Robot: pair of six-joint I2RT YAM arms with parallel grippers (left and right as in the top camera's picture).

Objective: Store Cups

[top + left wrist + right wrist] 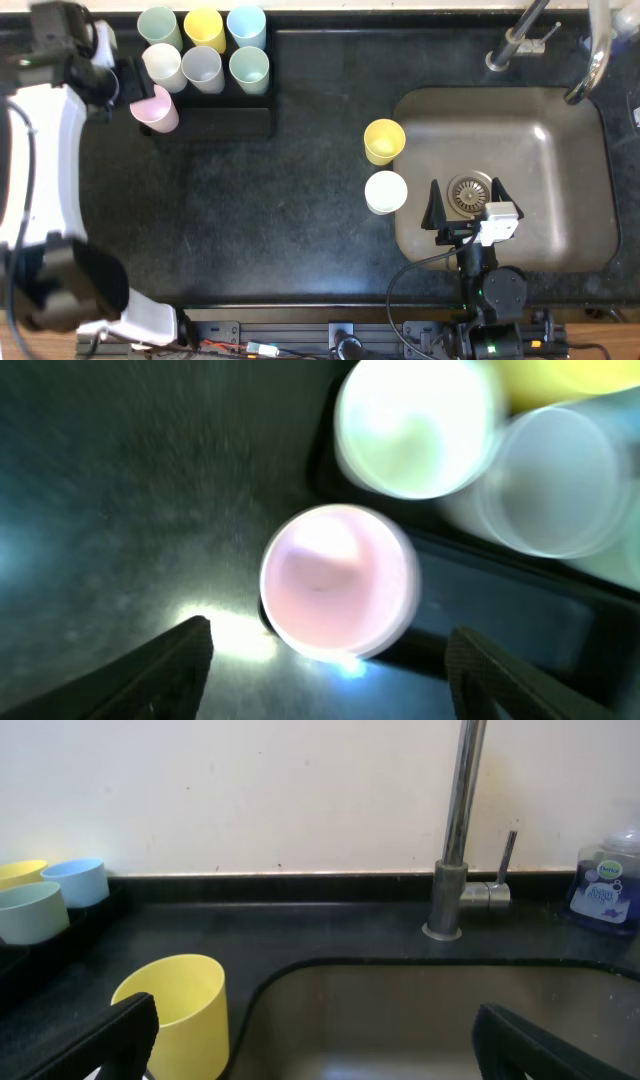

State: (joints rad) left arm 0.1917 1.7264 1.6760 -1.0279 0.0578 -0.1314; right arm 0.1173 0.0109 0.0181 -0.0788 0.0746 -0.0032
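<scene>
A black tray (235, 122) at the counter's back left holds several upright cups, among them a yellow cup (204, 28) and a blue cup (246, 25). A pink cup (155, 108) sits mouth up at the tray's left front corner, slightly tilted. My left gripper (330, 630) hangs open straight above the pink cup (338, 580), not touching it. A second yellow cup (384, 140) and a white cup (385, 191) stand on the counter left of the sink. My right gripper (467, 195) is open over the sink, holding nothing.
The steel sink (560, 130) takes up the right side, with its drain (470, 192) under my right gripper and a tap (458, 830) behind it. A soap bottle (605, 880) stands at the back right. Dark counter (280, 220) lies between the tray and the sink.
</scene>
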